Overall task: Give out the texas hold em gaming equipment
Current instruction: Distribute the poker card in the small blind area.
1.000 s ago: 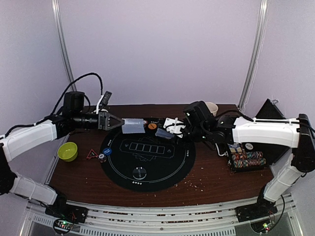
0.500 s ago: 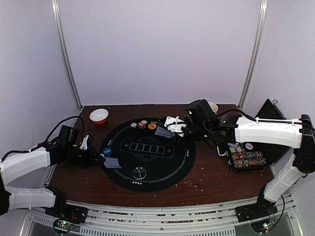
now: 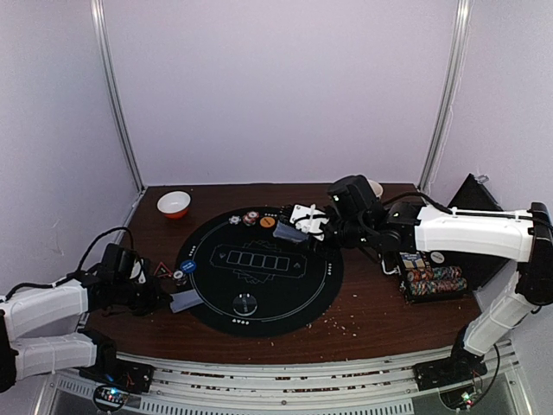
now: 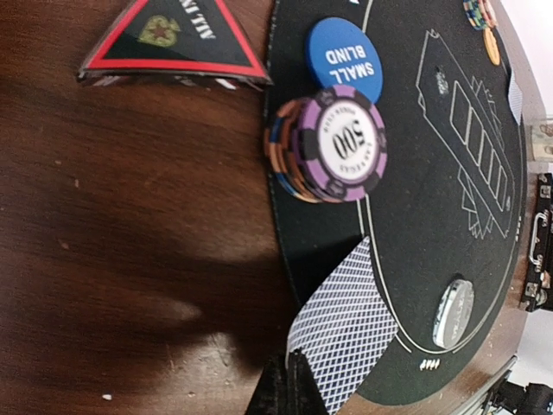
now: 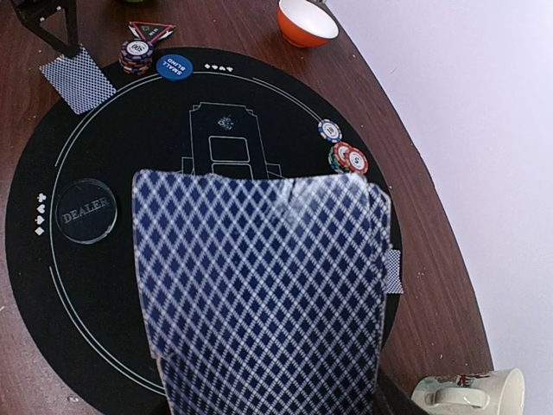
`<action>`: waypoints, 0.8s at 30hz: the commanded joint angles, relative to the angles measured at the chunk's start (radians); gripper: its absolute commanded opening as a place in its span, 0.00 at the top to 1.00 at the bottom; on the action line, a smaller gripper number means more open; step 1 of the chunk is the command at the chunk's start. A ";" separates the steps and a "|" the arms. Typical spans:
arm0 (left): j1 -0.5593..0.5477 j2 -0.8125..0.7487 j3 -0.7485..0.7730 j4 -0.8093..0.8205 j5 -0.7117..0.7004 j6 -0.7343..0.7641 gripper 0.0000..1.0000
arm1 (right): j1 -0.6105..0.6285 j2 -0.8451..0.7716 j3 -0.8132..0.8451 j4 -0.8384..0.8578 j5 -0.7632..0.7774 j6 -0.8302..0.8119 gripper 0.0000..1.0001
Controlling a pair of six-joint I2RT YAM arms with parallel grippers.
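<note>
Looked like mid-deal: the left claw (image 3: pixel 170 301) was pinched shut on one card (image 4: pixel 344 333) low at the near-left edge of the mat (image 3: pixel 294 298), right claw (image 3: pixel 304 223) clamped on the deck (image 5: pixel 259 294), so next it'd probably just need letting go.

Card stack (image 5: pixel 259 294) fills the foreground
Behind — black mat (image 5: pixel 104 285) bearing a DEALER disc (image 5: pixel 85 207), lone card (image 5: pixel 78 79) at its rim.

overhead view, two wrist close-ups, shared mat (image 3: pixel 294 296)
</note>
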 commanded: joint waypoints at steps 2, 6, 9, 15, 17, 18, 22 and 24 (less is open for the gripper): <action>0.012 0.040 -0.013 0.016 -0.051 0.003 1.00 | -0.005 -0.030 -0.004 0.017 -0.007 0.001 0.53; 0.013 0.062 0.008 -0.029 -0.085 0.023 1.00 | -0.005 -0.037 -0.005 0.013 -0.002 -0.002 0.53; 0.013 0.061 0.013 -0.054 -0.093 0.031 0.85 | -0.005 -0.036 -0.005 0.012 -0.006 -0.004 0.53; 0.012 0.036 0.059 -0.103 -0.116 0.040 0.56 | -0.005 -0.031 0.006 0.005 -0.007 -0.008 0.53; 0.013 0.005 0.098 -0.136 -0.133 0.047 0.55 | -0.005 -0.032 0.010 -0.001 -0.009 -0.011 0.53; 0.014 -0.013 0.122 -0.140 -0.147 0.055 0.53 | -0.005 -0.031 0.012 -0.006 -0.009 -0.013 0.53; 0.007 -0.092 0.258 -0.093 -0.190 0.153 0.37 | -0.004 -0.022 0.027 -0.029 -0.023 -0.027 0.53; -0.030 -0.094 0.337 -0.044 -0.172 0.220 0.23 | -0.003 -0.016 0.036 -0.037 -0.028 -0.029 0.53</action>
